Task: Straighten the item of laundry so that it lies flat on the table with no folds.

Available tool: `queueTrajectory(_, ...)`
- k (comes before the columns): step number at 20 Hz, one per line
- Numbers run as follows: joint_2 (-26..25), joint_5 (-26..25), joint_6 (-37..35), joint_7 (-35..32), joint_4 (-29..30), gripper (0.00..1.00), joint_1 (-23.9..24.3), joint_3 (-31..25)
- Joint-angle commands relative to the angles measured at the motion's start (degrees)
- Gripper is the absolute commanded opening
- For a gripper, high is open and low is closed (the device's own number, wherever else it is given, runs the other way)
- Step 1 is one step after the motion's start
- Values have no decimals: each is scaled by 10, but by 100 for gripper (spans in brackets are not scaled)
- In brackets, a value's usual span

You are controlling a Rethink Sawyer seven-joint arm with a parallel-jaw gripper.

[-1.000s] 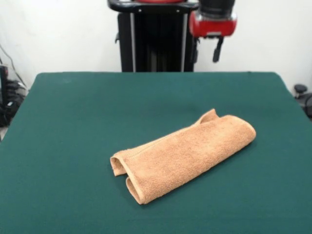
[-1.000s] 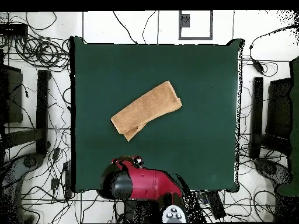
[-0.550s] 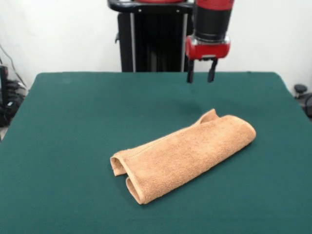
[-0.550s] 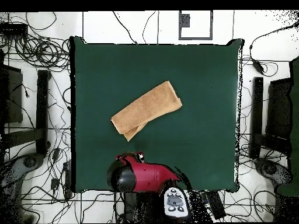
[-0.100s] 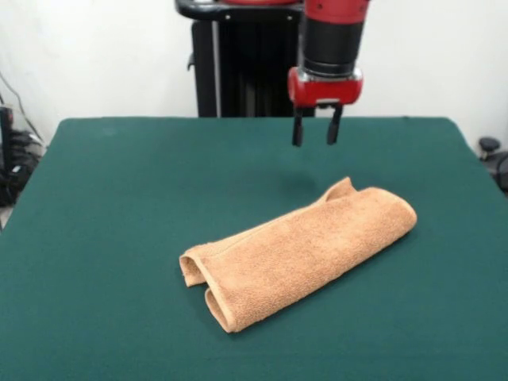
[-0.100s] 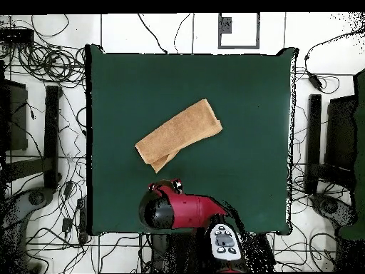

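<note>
Front view: towel (image 5: 300,252) lies folded over into a long roll-like band, running diagonally from near-left to far-right, a bit right of the middle of the table (image 5: 119,198). Near-left end shows two open folded lips, one stacked beside the other. Far-right end is a rounded fold, with a small corner flap poking up on its far side. No tag visible. Gripper (image 5: 314,127) hangs in the air above the table, beyond the towel's far side, roughly over the flap but clearly apart from it; the two dark fingers (image 5: 298,128) are spread with a gap between them, holding nothing. Faint shadow on the felt below it.

Overhead view: towel (image 6: 178,134) is a slanted strip just left of table centre, with one corner layer sticking out on the side towards the arm. Table (image 6: 249,85) otherwise bare green. Red arm (image 6: 182,210) reaches in from the bottom edge; its head sits just short of the towel's lower-left end. Fingers not readable here. Cables and stands lie all round on the floor (image 6: 43,71).

Judgement: approach phase, no unfolding done yet. Risks:
- Coming down on the rounded fold instead of the loose flap would likely pinch several layers, so a pull drags the whole bundle rather than opening it.
- Descending beside the cloth would close on bare felt.
- Terry on felt probably grips, so a sideways drag may bunch up new wrinkles.
- Lifting too low may leave the inner layers still doubled.
</note>
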State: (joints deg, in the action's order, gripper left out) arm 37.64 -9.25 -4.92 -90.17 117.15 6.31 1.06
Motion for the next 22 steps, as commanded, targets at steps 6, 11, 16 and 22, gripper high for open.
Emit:
queueTrajectory(6, -32, -12, 67, -71, -92, 100, -9, -96)
queueTrajectory(11, -46, -6, 80, -84, -99, 100, -21, -90)
queueTrajectory(16, -61, -11, 85, -82, -100, 100, -22, -82)
queueTrajectory(22, -87, -30, 89, -66, -104, 100, -11, -78)
